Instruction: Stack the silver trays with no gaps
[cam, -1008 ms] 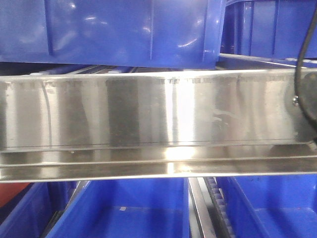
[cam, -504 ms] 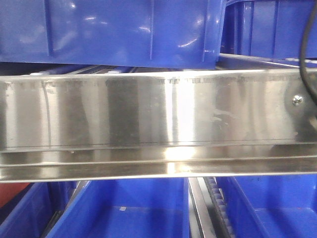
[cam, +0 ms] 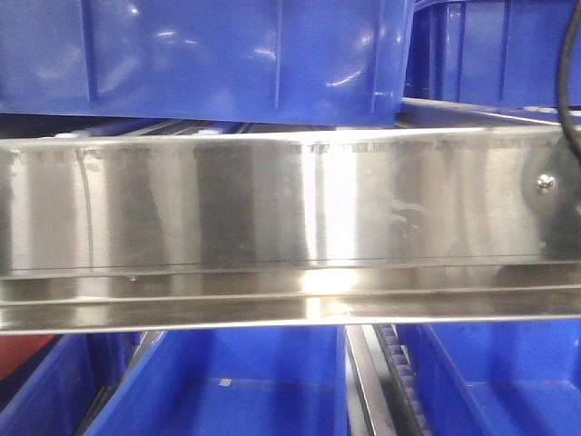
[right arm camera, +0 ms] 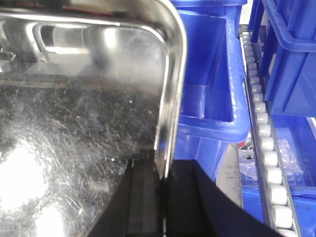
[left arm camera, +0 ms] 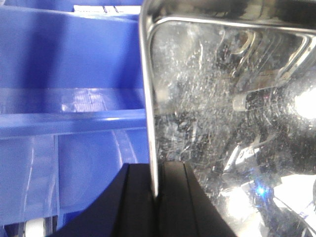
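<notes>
No legible text on silver tray (left arm camera: 222,123); white label (left arm camera: 106,8) atop blue bin (left arm camera: 64,59) too blurred.

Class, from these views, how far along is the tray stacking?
Done: both grips are made. In hand: the left gripper pinches one rim of a silver tray, the right gripper the opposite rim, seemingly the same tray, beside a blue bin. Left: seating it flush on another tray; none shows.

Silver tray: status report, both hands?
Left hand shut on silver tray rim. Right hand likewise. Blue bins close beside it.
</notes>
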`<state>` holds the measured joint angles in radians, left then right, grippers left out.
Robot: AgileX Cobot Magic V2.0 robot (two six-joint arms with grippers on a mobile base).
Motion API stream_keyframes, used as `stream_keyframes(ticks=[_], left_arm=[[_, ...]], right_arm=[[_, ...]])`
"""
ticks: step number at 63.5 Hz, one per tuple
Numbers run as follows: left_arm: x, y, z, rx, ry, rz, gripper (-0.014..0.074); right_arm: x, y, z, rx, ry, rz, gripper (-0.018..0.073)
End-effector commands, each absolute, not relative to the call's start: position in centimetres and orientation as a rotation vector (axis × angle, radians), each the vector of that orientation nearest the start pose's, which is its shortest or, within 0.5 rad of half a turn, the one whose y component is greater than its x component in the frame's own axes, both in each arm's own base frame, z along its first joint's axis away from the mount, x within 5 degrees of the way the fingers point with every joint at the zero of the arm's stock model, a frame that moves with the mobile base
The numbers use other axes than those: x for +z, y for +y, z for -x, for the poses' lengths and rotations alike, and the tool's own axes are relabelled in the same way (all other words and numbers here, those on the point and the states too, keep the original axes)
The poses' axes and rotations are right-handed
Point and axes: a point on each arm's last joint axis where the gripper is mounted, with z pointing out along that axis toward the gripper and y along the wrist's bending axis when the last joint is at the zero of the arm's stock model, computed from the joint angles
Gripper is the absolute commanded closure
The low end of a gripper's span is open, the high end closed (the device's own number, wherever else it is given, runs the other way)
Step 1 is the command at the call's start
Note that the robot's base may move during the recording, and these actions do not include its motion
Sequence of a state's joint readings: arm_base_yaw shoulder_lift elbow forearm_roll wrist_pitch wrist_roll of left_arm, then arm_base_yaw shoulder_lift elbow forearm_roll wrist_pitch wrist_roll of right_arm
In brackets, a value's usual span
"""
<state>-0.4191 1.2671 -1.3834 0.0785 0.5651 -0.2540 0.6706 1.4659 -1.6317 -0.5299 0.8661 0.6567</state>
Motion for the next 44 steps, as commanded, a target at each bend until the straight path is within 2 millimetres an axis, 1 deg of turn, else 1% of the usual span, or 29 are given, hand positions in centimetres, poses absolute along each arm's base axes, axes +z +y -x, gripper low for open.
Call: stream_keyframes(ticks=[1,44], left_arm=[[45.93,-11.7,-25.02,-0.467,1.838,-0.185,0.0615],[45.93,-11.7,-25.02,-0.467,1.838,-0.185,0.0615]], right_arm=[[46.09,18.29,-26.72,0.315,1.965,0.204,0.0629],[46.22,18.43,-26.73,0.335,1.95,0.207,0.0629]])
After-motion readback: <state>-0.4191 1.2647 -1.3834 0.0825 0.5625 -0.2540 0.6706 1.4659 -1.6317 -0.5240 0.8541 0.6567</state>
